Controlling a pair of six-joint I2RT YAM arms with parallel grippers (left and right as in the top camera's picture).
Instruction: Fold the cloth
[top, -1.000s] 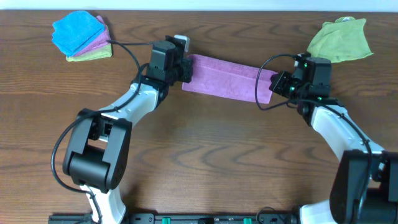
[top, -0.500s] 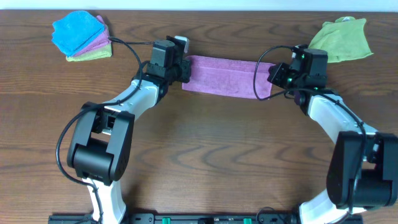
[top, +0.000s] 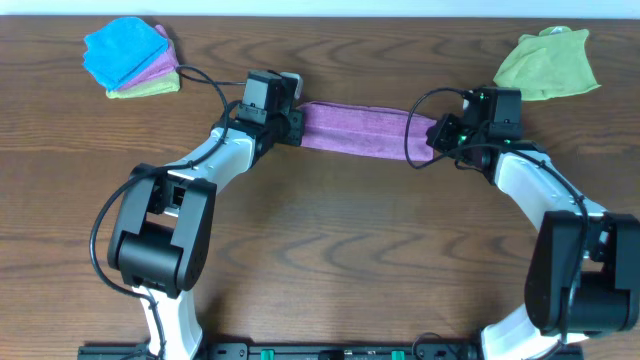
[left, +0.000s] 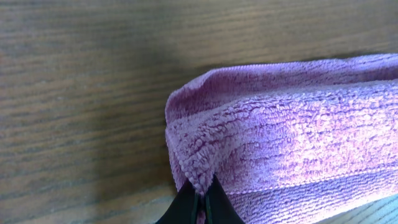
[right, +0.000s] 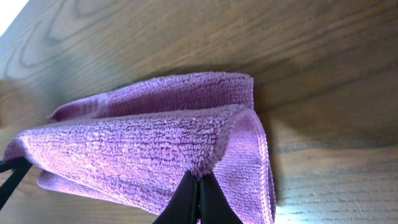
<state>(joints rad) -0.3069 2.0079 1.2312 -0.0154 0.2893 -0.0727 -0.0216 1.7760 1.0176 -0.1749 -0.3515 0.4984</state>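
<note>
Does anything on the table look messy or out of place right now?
Only the lime-green cloth at the far right: it lies crumpled, unlike the folded stack at the far left. The purple cloth is pinched between the left gripper and right gripper, mid-fold.

This is looking like a robotics lab or test station, not a home. Two white-and-black arms, one (top: 160, 235) at each side (top: 585, 265), are standing on a black rail (top: 330, 352) at the near edge of a bare wood-grain bench (top: 330, 250), with a black cable (top: 205, 78) looping loose above it. A pale strip (top: 320, 7) is running along the far edge. A stack of folded cloths (top: 130, 57) is lying at one far corner, and a crumpled lime-green cloth (top: 547, 63) is sitting at the other.
</note>
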